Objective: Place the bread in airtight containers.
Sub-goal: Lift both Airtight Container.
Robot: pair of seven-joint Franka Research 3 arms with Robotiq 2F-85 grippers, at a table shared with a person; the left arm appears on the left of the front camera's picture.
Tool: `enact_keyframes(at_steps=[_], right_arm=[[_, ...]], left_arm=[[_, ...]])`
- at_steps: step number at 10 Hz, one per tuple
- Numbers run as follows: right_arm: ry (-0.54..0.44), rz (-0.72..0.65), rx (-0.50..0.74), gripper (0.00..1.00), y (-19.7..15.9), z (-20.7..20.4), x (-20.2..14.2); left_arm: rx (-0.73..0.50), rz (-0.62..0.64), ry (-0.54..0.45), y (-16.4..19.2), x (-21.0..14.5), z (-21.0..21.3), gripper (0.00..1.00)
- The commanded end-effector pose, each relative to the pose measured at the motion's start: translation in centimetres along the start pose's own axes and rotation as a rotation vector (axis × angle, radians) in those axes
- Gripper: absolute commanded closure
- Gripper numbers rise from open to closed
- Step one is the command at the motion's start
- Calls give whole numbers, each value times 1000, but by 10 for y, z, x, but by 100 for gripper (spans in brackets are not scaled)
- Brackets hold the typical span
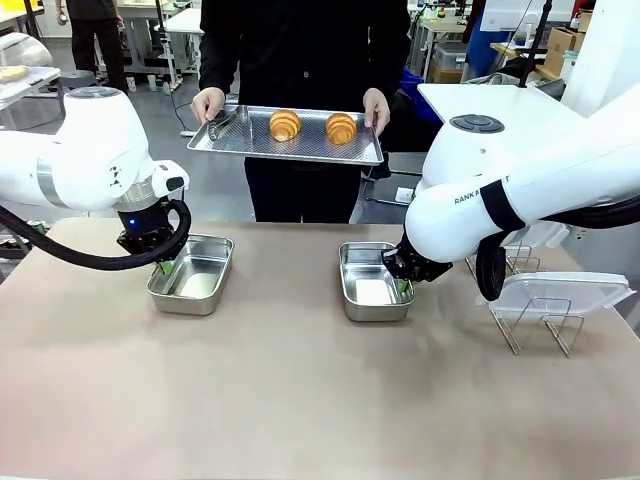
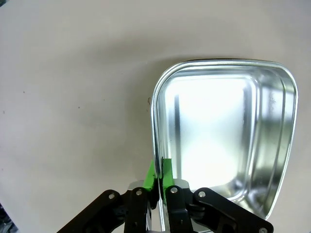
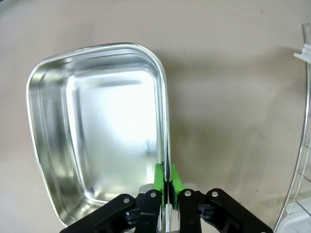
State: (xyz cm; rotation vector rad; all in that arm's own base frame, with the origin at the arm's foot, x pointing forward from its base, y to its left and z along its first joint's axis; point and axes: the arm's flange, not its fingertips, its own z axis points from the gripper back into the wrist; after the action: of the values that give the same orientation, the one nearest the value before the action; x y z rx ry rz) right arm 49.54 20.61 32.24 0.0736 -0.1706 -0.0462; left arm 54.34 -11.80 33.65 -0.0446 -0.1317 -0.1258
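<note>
Both sets of jaws are clenched, each pinching the thin steel wall of an open tub. On my left, the left gripper has its green pads squeezed on the left rim of the left container, one pad inside and one outside. That tub sits left of the middle of the tabletop, toward the far edge, with nothing in it.

Beyond the far edge, a person holds a perforated steel tray above the table, one hand at one end, the other hand at the other. The bread lies on it: the left croissant and the right croissant, side by side, apart.

Right of the middle, the right container is equally bare. The right gripper clamps its right rim.

Near the tabletop's right edge stands a wire rack bearing a clear lid.
</note>
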Motion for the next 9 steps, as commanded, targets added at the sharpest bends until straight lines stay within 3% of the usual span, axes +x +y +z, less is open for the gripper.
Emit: enact_keyframes(at_steps=[1,3,9], right_arm=[[7,-38,-29,100,7,0,6],[6,-19,-10,100,7,15,8],[-21,32,23,100,-9,143,20]], left_arm=[[31,20,0,-3,-6,2,100],[3,47,-70,-4,-3,17,100],[-75,100,-184,-24,-13,108,100]])
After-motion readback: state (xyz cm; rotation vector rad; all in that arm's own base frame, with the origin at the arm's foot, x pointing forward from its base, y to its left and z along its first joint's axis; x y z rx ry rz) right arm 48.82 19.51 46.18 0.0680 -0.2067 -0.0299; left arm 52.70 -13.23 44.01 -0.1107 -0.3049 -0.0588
